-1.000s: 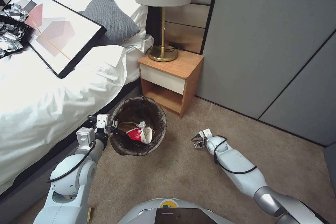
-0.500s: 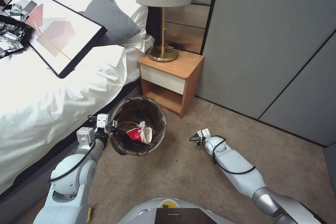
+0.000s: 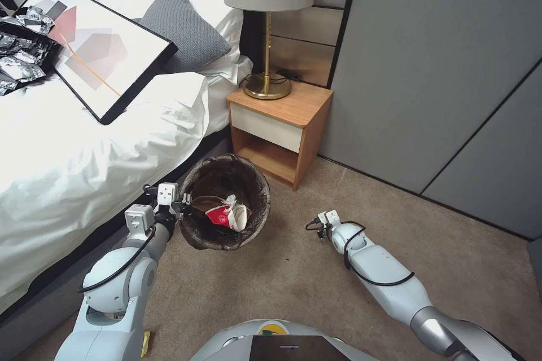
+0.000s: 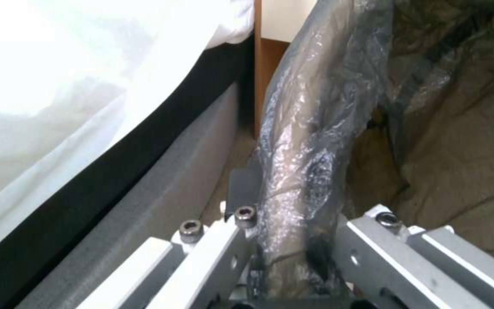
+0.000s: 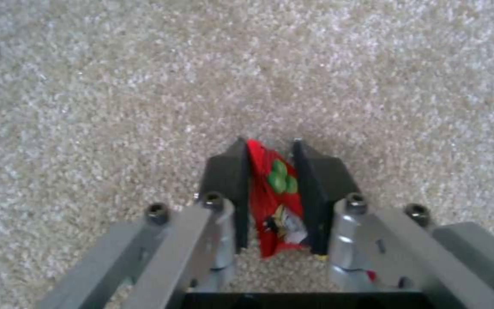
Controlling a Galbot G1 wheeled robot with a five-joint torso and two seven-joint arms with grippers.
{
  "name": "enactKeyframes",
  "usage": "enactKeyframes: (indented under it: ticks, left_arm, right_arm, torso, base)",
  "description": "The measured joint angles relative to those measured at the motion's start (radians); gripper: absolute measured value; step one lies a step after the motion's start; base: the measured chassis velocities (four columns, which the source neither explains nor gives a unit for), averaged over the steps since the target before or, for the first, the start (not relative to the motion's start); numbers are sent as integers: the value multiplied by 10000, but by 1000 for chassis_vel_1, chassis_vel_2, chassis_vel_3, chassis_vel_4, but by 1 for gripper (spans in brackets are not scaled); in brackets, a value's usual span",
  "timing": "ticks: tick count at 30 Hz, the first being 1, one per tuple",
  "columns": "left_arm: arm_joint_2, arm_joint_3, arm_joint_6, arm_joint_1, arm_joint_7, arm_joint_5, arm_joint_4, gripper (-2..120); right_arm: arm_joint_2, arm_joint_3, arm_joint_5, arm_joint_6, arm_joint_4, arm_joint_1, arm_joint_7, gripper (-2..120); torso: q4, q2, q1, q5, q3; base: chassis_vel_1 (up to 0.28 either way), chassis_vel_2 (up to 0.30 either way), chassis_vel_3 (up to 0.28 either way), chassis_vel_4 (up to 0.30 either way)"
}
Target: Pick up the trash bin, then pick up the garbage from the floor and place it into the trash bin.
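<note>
Both claws loaded: bin at the left, a wrapper at the right.

The left claw (image 4: 293, 253) is clamped on the liner-wrapped rim of the trash bin (image 3: 224, 203), held beside the bed (image 3: 84, 146), a red-and-white paper cup (image 3: 223, 217) inside. The right claw (image 5: 270, 171), low over the carpet (image 5: 115, 86), pinches a red wrapper (image 5: 272, 201), probably a snack packet.

Trash bin (image 3: 226, 203) beside bed (image 3: 84, 146), in front of nightstand (image 3: 282, 124).
</note>
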Motion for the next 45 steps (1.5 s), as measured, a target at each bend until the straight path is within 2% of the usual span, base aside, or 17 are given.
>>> enactKeyframes:
  ticks: [6,7,8,9,10,19,28,31,33,34,36,38,39,41,42,44,45]
  left_arm:
    - [-3,-19,0,-10,0,-4,-8,0]
    - [-6,-37,1,-7,-1,-3,-9,0]
    - [-6,-37,1,-7,-1,-3,-9,0]
    - [-6,-36,0,-7,0,-4,-9,0]
    - [-6,-35,0,-8,7,-9,-15,0]
    - [-5,-67,2,-12,8,-14,-32,0]
    - [12,-77,3,-25,12,-15,-35,0]
    - [14,-96,5,-1,24,-8,-52,0]
    - [17,-105,10,0,25,-7,-59,0]
    - [25,-120,22,1,29,-6,-89,0]
    - [30,-123,27,2,32,-7,-98,0]
    - [27,-124,50,-10,48,9,-114,0]
    - [27,-124,50,-10,48,9,-114,0]
    - [-22,-62,104,-32,52,36,-129,0]
    - [-22,-62,104,-32,52,36,-129,0]
    - [-48,3,209,-41,45,87,-150,0]
    - [-48,3,209,-41,45,87,-150,0]
  right_arm:
    - [1,66,-95,-8,-14,-19,68,3]
    - [-29,101,-130,-30,-45,-9,125,0]
    - [-29,101,-130,-30,-45,-9,125,0]
    - [-36,102,-133,-37,-46,4,140,0]
    - [-36,98,-131,-43,-42,22,136,0]
    - [-130,93,-111,-87,28,52,120,0]
    - [-769,308,122,-265,778,-19,172,0]
    - [-1292,602,748,-460,2083,-144,358,0]
    - [-1389,654,878,-519,2343,-157,404,0]
    - [-1665,816,1271,-683,3058,-165,568,0]
    - [-1798,886,1434,-741,3375,-163,653,0]
    - [-2436,1191,2360,-1028,5018,85,1011,0]
    - [-2436,1191,2360,-1028,5018,85,1011,0]
    - [-3061,1384,3787,-1078,6718,672,1458,0]
    - [-3061,1384,3787,-1078,6718,672,1458,0]
    - [-3654,1338,5099,-1081,7978,1390,1813,0]
    - [-3654,1338,5099,-1081,7978,1390,1813,0]
  torso:
    - [2,-3,2,2,3]
    - [-12,-4,2,-22,5]
    - [-12,-4,2,-22,5]
    - [-24,-4,2,-27,5]
    - [-18,-4,2,-3,4]
    - [-3,-5,2,-5,4]
    - [-18,-5,3,-9,4]
    - [-9,-3,3,-7,3]
    - [-10,-3,3,-7,3]
    - [-9,-2,3,-7,1]
    - [-9,-2,3,-7,1]
    - [-11,-2,3,-5,1]
    - [-11,-2,3,-5,1]
    - [-9,-2,2,-8,1]
    - [-9,-2,2,-8,1]
    - [-6,-1,2,-10,1]
    - [-6,-1,2,-10,1]
  base:
    - [0,0,0,0]
    - [0,0,0,0]
    - [0,0,0,0]
    - [0,0,0,0]
    - [0,0,0,0]
    - [0,0,0,0]
    - [0,0,0,0]
    - [0,0,0,0]
    - [0,0,0,0]
    - [0,0,0,0]
    - [0,0,0,0]
    - [0,0,0,0]
    - [0,0,0,0]
    - [0,0,0,0]
    - [0,0,0,0]
    - [0,0,0,0]
    - [0,0,0,0]
